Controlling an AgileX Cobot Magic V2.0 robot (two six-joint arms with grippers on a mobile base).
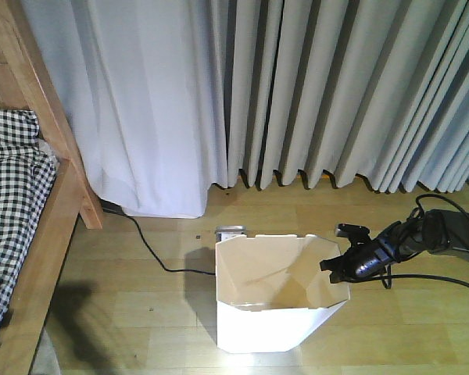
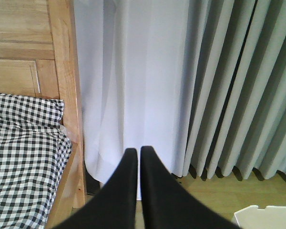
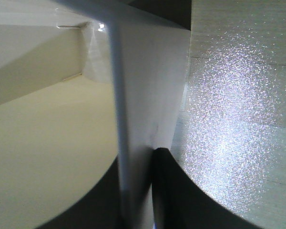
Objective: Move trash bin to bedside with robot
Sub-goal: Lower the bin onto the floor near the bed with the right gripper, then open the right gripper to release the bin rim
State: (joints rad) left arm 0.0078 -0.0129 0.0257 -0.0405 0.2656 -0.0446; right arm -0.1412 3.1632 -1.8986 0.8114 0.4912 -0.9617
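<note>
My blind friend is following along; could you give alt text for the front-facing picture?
A white trash bin stands open on a wooden floor, the right gripper of a thin black arm at its right rim. Grey curtains hang behind, and a bed with checked bedding lies at left.
</note>
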